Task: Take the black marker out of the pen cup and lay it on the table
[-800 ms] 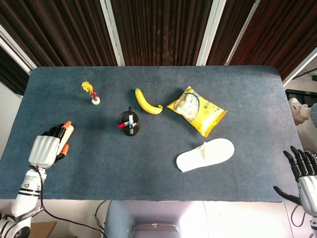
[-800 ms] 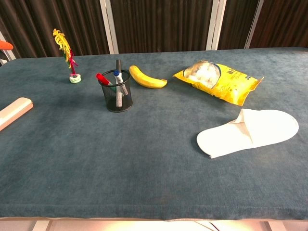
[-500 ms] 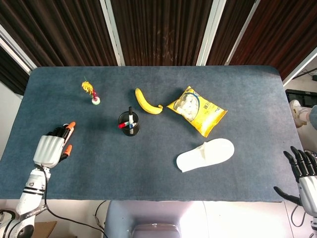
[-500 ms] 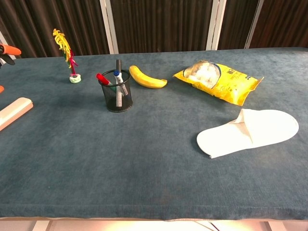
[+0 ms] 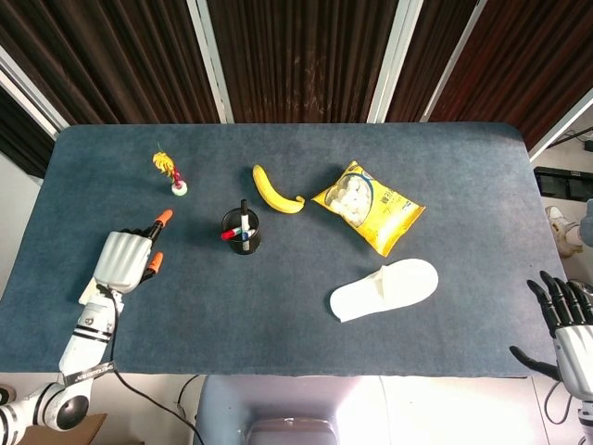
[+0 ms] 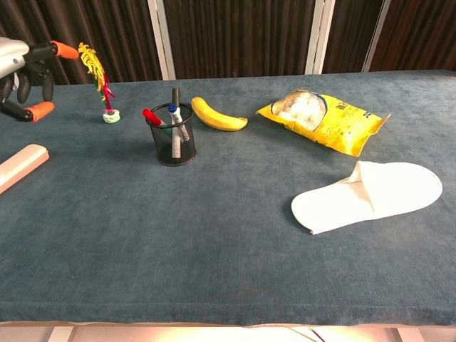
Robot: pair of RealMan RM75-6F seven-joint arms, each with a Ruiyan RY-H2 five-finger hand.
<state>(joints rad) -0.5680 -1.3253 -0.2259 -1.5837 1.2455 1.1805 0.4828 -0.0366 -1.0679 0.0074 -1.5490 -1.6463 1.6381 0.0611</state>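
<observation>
From above, the black marker (image 5: 244,212) stands upright in the pen cup (image 5: 241,232), so the empty, spread left hand (image 5: 127,260) hovers to its left while the right hand (image 5: 567,324) idles open off the table's (image 5: 445,167) corner; from the chest, the marker's cap clears the rim, offering a pinch point.

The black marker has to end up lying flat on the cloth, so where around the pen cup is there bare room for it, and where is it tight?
Bare cloth runs along the near edge, from the pen cup forward and across to the white slipper. There is also bare cloth between the cup and the left hand. It is tighter behind the cup, where the banana and snack bag lie close.
</observation>
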